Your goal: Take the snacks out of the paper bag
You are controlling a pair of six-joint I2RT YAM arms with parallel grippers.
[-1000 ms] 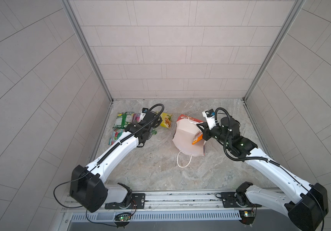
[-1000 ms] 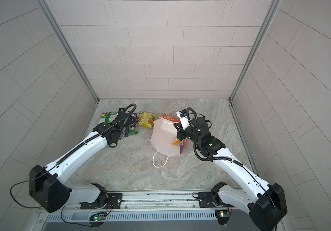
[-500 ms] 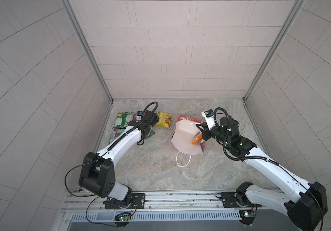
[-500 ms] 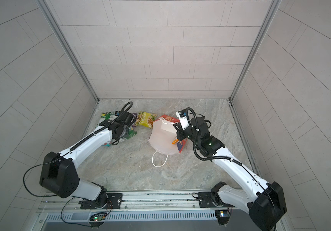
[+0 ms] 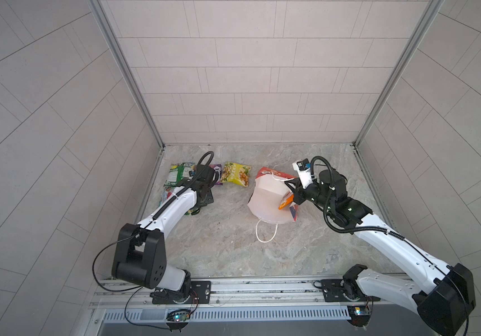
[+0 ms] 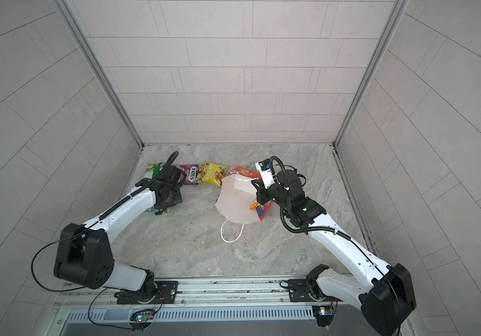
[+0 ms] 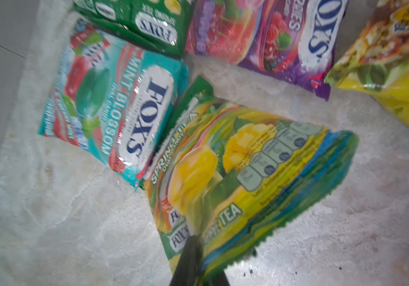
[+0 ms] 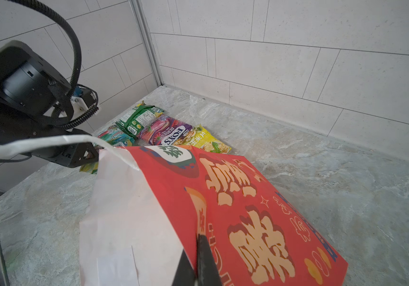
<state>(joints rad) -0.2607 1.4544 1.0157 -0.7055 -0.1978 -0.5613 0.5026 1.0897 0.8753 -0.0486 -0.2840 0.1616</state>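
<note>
Snacks [image 6: 188, 174] are nearly all out: the left gripper [image 7: 203, 260], swung away from the paper bag [image 8: 248, 210], pinches the yellow-green packet [image 7: 248, 173] right beside the teal packet [image 7: 114, 104], ready to drop. Right gripper [image 8: 193, 250] stays pressed on the bag's rim; only the orange packet [image 5: 286, 200], just beside it, shows inside.

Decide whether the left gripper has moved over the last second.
Yes. In a top view the left gripper has drawn leftward, away from the yellow packet, uncovering the purple packet.
</note>
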